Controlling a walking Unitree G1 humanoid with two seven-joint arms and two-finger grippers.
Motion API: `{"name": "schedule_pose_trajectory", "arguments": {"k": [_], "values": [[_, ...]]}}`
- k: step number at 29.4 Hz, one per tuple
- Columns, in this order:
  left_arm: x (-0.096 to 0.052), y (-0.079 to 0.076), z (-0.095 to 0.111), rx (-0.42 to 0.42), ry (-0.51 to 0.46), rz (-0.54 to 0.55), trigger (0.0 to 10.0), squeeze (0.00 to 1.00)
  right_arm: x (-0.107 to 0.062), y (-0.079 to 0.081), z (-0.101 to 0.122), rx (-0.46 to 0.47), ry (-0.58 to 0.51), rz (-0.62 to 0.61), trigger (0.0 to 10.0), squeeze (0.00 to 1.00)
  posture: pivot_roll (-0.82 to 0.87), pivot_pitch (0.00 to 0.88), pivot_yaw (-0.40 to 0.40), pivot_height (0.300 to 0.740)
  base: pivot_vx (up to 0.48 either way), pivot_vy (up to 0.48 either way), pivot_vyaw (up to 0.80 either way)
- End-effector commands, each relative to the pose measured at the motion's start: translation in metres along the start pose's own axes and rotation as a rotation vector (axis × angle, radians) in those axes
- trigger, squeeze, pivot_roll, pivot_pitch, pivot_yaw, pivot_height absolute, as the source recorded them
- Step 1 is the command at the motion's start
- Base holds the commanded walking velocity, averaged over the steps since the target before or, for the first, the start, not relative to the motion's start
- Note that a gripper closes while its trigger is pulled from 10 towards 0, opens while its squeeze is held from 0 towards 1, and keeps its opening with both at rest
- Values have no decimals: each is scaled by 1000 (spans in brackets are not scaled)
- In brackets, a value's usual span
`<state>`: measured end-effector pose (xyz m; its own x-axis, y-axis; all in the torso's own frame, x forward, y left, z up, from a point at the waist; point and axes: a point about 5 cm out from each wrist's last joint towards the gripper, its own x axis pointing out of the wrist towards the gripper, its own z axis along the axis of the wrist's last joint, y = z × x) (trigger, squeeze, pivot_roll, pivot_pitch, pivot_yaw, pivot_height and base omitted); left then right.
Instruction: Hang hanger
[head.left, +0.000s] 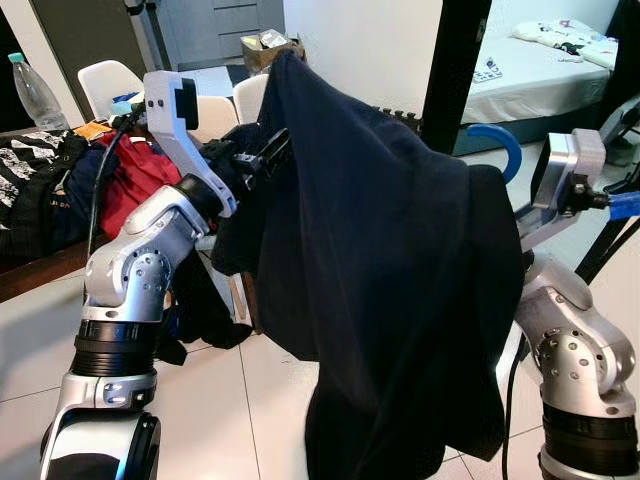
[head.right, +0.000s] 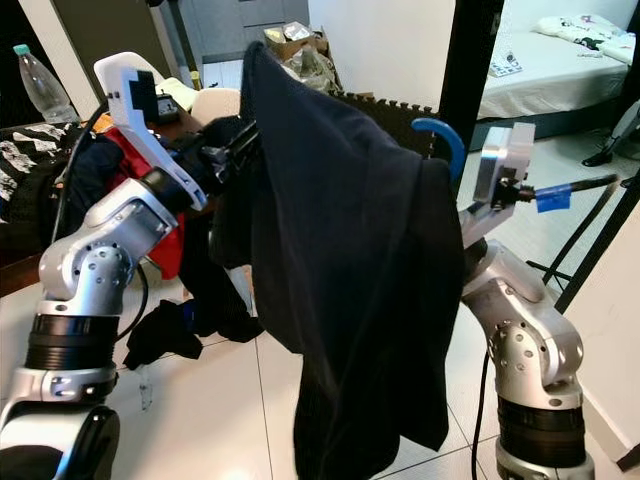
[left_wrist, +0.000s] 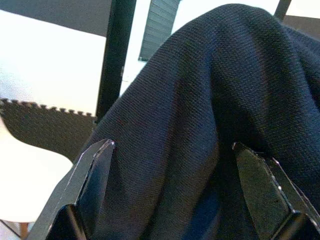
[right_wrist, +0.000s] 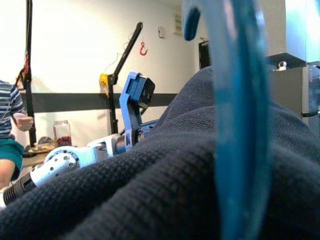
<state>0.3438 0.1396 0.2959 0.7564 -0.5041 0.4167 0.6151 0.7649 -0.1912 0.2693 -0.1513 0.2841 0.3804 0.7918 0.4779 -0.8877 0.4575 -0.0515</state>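
A dark navy garment (head.left: 390, 280) drapes over a blue hanger, held up between my two arms above the tiled floor. The hanger's blue hook (head.left: 497, 140) sticks up above the cloth near my right wrist (head.left: 565, 175); it looms close in the right wrist view as the hook (right_wrist: 240, 115). My left gripper (left_wrist: 172, 147) is at the garment's raised far shoulder, open, its black fingers (left_wrist: 92, 185) spread wide with cloth bulging between them. The cloth hides my right gripper's fingers.
A black upright post (head.left: 455, 70) stands just behind the garment, with a bed (head.left: 540, 70) beyond it. A table piled with clothes (head.left: 60, 180), a bottle (head.left: 35, 95) and white chairs (head.left: 110, 80) are at left. Dark cloth (head.right: 165, 335) lies on the floor. A person (right_wrist: 10, 130) sits nearby.
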Motion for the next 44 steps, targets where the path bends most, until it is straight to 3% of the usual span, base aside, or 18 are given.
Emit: {"name": "schedule_pose_trajectory", "arguments": {"k": [1,3,4,5,6,26,32,34,35,37,38,41,44], "values": [[-5,9,-4,37,23,47,10000,0,4,7,15,-33,-48,63,10000,0,141,22,45,740,0,0,0],[-5,9,-4,37,23,47,10000,0,4,7,15,-33,-48,63,10000,0,141,22,45,740,0,0,0],[-5,11,-4,51,22,58,6627,0,2,6,18,-40,-51,60,10000,0,141,21,44,740,0,0,0],[-5,11,-4,51,22,58,6627,0,2,6,18,-40,-51,60,10000,0,141,21,44,740,0,0,0],[-6,12,-4,62,21,64,0,0,1,6,20,-45,-58,55,10000,0,140,20,44,740,0,0,0],[-10,28,-5,129,37,85,0,0,-3,10,35,-57,-99,60,10000,0,122,21,54,740,0,0,0],[-8,25,6,146,7,58,0,0,-5,0,31,-76,-62,-19,10000,0,125,22,48,740,0,0,0],[-8,10,13,83,-17,-49,0,0,-5,-21,27,-109,-29,-172,10000,0,128,23,45,740,0,0,0],[-8,10,13,83,-17,-49,0,0,-5,-21,27,-109,-29,-172,10000,0,128,23,45,740,0,0,0],[-9,-9,16,31,-25,-183,0,0,-6,-35,26,-122,-20,-288,10000,0,130,24,44,740,0,0,0],[-9,-9,16,31,-25,-183,0,0,-6,-35,26,-122,-20,-288,10000,0,130,24,44,740,0,0,0],[-17,-40,16,-20,-9,-397,0,0,-8,-55,23,-122,-16,-444,10000,0,138,25,40,740,0,0,0],[-19,-44,15,-25,-3,-430,0,0,-9,-59,23,-118,-23,-475,10000,0,138,25,40,740,0,0,0]]}}
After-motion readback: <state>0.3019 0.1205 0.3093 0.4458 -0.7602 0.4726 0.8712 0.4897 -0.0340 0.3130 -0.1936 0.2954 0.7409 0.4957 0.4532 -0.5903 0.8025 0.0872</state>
